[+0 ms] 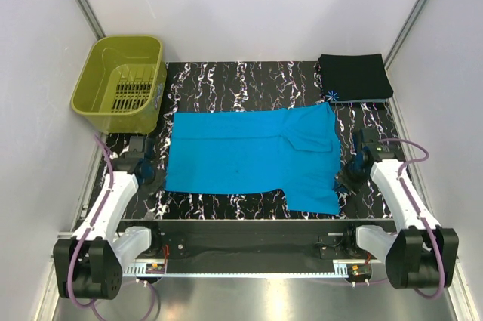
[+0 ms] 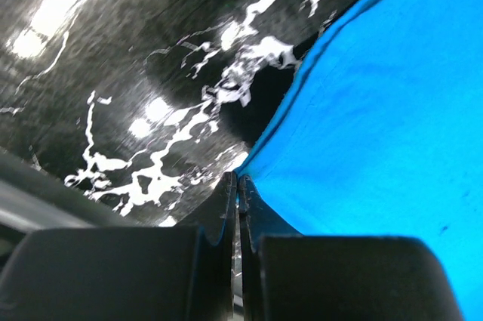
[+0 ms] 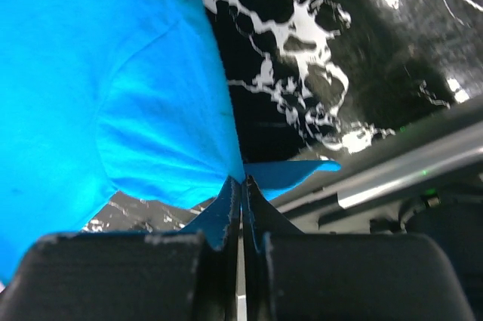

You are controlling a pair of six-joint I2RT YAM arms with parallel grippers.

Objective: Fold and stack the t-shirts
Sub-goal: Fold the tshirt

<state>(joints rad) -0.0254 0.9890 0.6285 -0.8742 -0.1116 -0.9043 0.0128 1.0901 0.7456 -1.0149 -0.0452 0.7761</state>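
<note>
The turquoise-blue t-shirt [image 1: 249,155] lies spread flat across the middle of the black marbled table [image 1: 241,79], with one flap hanging down at the near right. My left gripper [image 1: 149,168] is at the shirt's left edge, its jaws closed on the near-left corner of the cloth [image 2: 362,125]. My right gripper [image 1: 349,174] is at the shirt's right edge, its jaws closed on the cloth [image 3: 98,72], which is bunched at the tips. The black t-shirt [image 1: 355,75] lies folded at the back right corner, its starburst mark [image 1: 330,96] showing.
An olive-green plastic basket [image 1: 121,75] stands at the back left, on the table's corner. White walls and metal frame posts enclose the table. A metal rail runs along the near edge [image 3: 407,177].
</note>
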